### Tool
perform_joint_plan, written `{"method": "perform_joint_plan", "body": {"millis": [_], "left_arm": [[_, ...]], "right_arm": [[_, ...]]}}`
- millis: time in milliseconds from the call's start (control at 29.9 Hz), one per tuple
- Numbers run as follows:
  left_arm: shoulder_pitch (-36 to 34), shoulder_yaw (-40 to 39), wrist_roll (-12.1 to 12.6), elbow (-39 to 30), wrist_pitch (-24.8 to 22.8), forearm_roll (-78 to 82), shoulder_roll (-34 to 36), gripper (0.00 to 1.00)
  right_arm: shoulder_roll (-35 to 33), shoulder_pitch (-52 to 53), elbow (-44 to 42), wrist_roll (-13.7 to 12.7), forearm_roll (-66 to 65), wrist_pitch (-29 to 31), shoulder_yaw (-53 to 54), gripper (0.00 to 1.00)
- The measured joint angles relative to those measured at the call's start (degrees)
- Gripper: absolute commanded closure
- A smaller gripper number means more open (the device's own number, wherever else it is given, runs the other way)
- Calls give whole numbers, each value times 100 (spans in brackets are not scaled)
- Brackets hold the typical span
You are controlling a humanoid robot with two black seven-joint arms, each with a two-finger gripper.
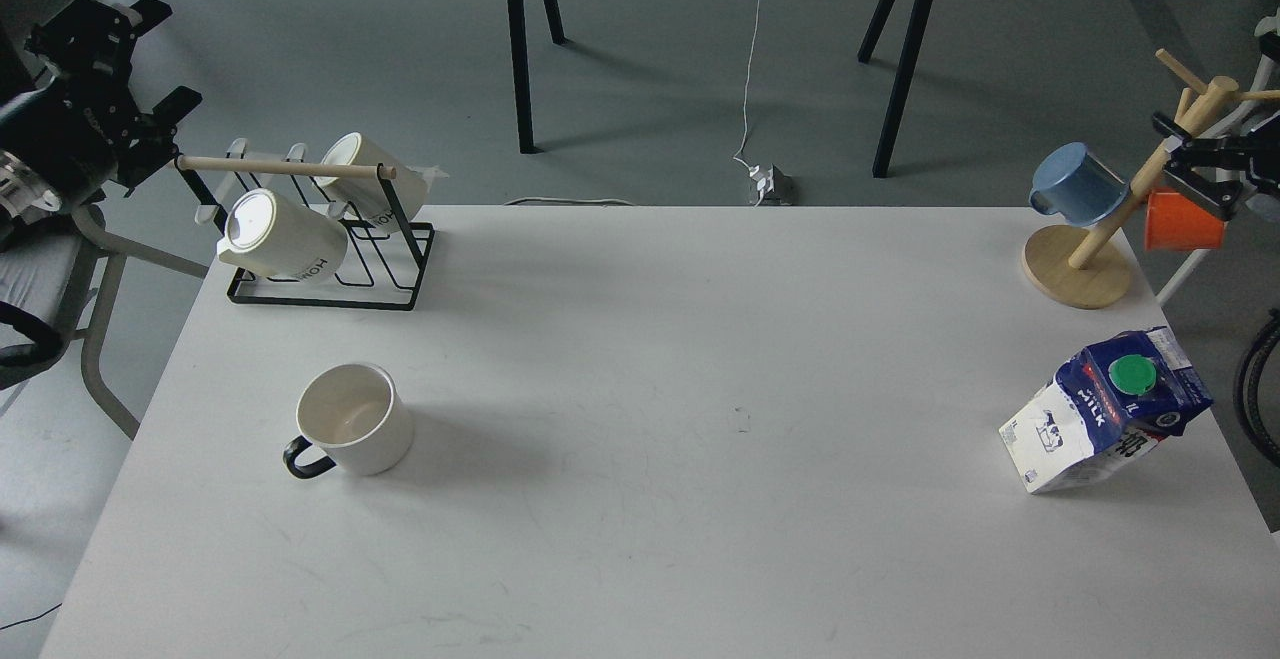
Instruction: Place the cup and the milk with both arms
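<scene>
The cup (356, 419), a wide white mug with a small black loop handle at its near left, stands upright on the left part of the white table (660, 389). The milk (1105, 409), a blue and white carton with a green cap, stands near the table's right edge. My left gripper (166, 57) hovers off the table's far left corner, beside the mug rack, its two fingers apart and empty. My right gripper (1183, 159) is at the far right edge, by the wooden cup tree, also open and holding nothing. Both grippers are far from the cup and milk.
A black wire rack (330, 279) with a wooden bar holds two cream mugs (280, 234) at the back left. A wooden cup tree (1080, 264) at the back right carries a blue cup (1078, 184) and an orange cup (1183, 221). Table legs and cables lie on the floor beyond.
</scene>
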Motion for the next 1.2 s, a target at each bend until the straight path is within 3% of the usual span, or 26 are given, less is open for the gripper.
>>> {"method": "perform_joint_plan", "body": {"millis": [234,502,669,936,1037,1204], "left_arm": [[0,13,-1,20,0,-640,180,0],[17,87,-2,-20,0,-204,334,0],[-60,78,-2,-399,0,1670,746,0],[-26,76,-3,-2316,-1,4694,1495,0],[79,93,-4,-2824,-1,5876,1530,0],[492,96,-3,-2920,-1,7472,1077,0]], "right_arm": [[0,1,0,0,3,0,-4,4],[0,-30,9,0,7,0,27,4],[-36,-110,11,0,36,0,78,4],[-58,-255,4,0,55,0,97,4],[-60,-314,3,0,56,0,97,4],[-70,-396,1,0,56,0,103,4]]}}
